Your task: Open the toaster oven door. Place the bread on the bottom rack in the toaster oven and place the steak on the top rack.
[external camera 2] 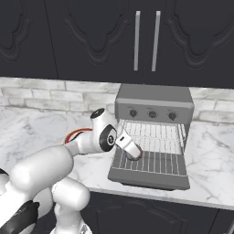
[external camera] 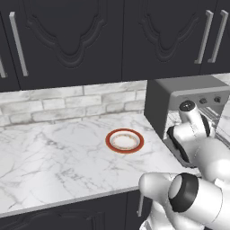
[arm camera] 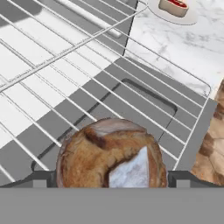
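bread (arm camera: pixel 111 153) between spread end effector (arm camera: pixel 111 178) tips, on rack (arm camera: pixel 65 78)

White marble counter (external camera: pixel 54 157) — red-rimmed plate (external camera: pixel 125 140) near centre, grey toaster oven (external camera: pixel 188 96) at three o'clock of it.

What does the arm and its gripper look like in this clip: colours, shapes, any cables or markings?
The arm is glossy white, built from rounded, tubular segments with bulbous shells at the joints. Dark grey to black rings and round caps mark the joints. No loose cables or printed markings show. The gripper has two small, dark grey, blocky finger tips.
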